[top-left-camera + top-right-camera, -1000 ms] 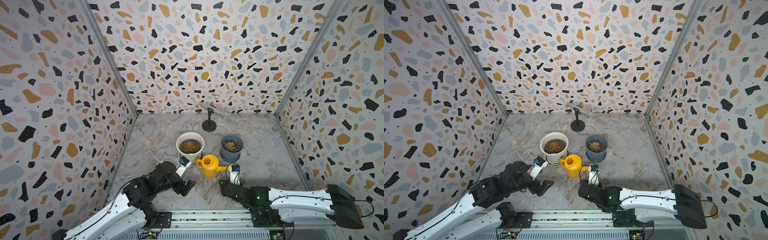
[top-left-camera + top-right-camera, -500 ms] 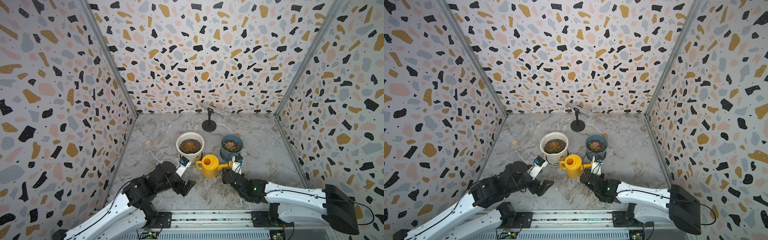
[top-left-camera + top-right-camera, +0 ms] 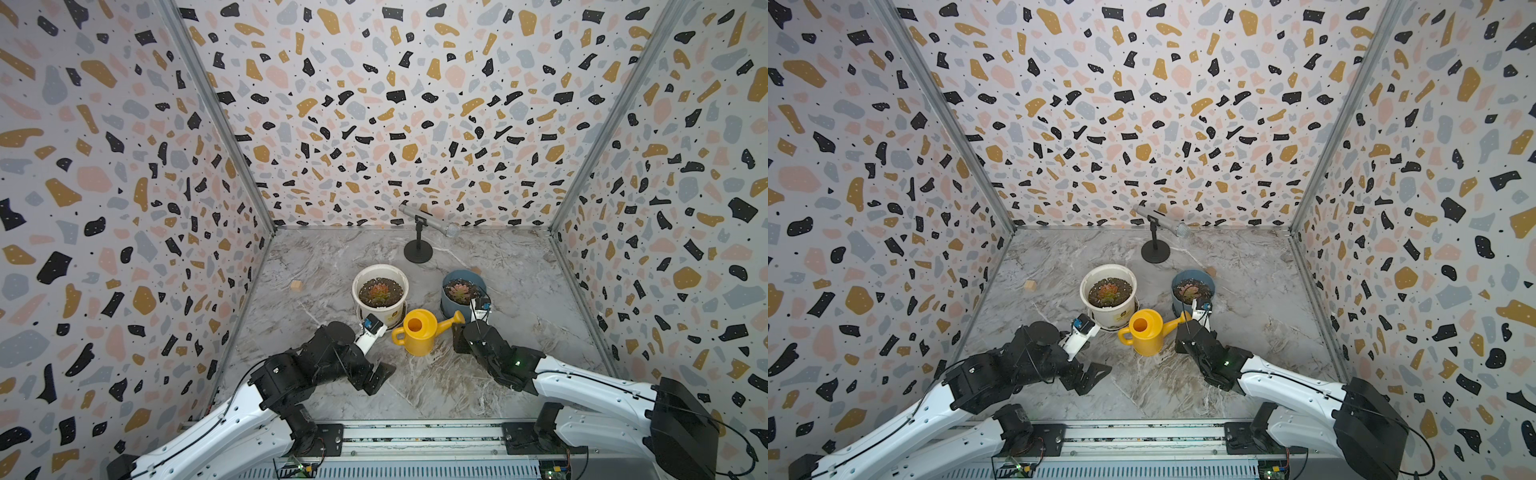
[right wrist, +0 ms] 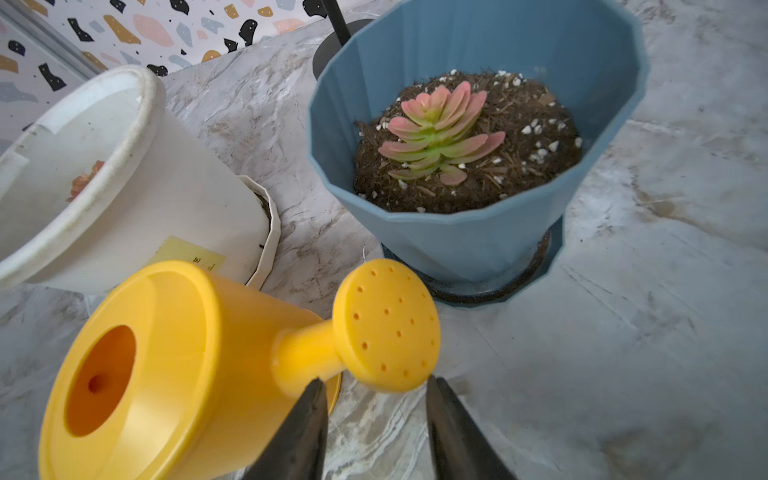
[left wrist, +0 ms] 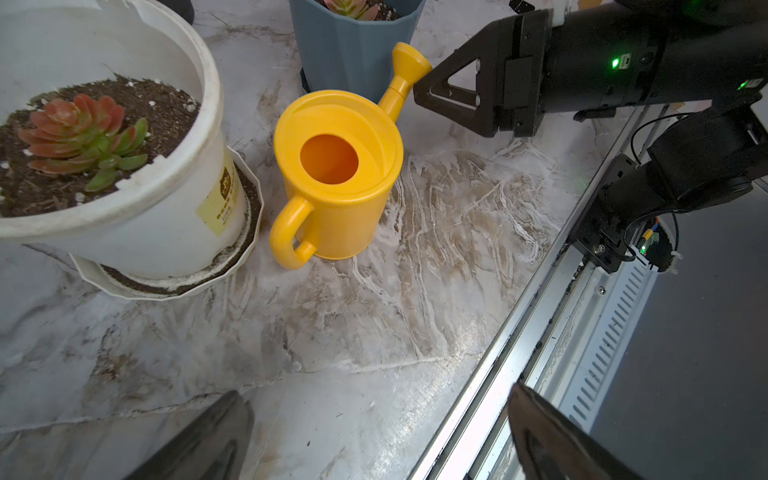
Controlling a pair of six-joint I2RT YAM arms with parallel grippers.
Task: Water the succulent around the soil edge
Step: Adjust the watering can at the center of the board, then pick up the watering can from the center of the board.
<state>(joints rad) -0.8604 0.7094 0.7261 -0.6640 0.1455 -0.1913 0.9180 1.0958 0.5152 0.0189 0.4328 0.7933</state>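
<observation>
Speckled terrazzo walls [image 3: 124, 208] close in the grey marbled bench [image 3: 528, 299] on three sides, and a metal rail [image 3: 415, 440] runs along the near edge where both arms are mounted. The widest bare stretch lies between the faceted blue-grey plastic pot [image 3: 449, 309] and the right-hand wall. More bare marble shows at the front between the arms. A silver microphone on a black round-footed stand [image 3: 417, 253] is near the back wall, and a small wooden cube [image 3: 296, 285] lies toward the left wall. The wider white round pot [image 3: 374, 311] and the blue-grey pot stand side by side with a narrow gap. The yellow plastic watering can [image 3: 417, 338] sits upright just in front of that gap, handle toward the white pot, spout toward the blue-grey one.

The small pinkish-green rosette succulent [image 4: 440, 137] sits mid-pot in the blue-grey pot. The soil edge [image 4: 544, 137], dark and flecked with white grit, rings it below the rim. The right claw [image 4: 376, 399] is low just in front of that pot, jaws a modest gap apart, tips at either side of the spout's perforated rose [image 4: 386, 324]. Whether they touch it I can't tell. The succulent lies just beyond the rose. The left claw [image 5: 374, 449] is spread wide, holding nothing, over bare bench near the rail, well apart from the succulent.
</observation>
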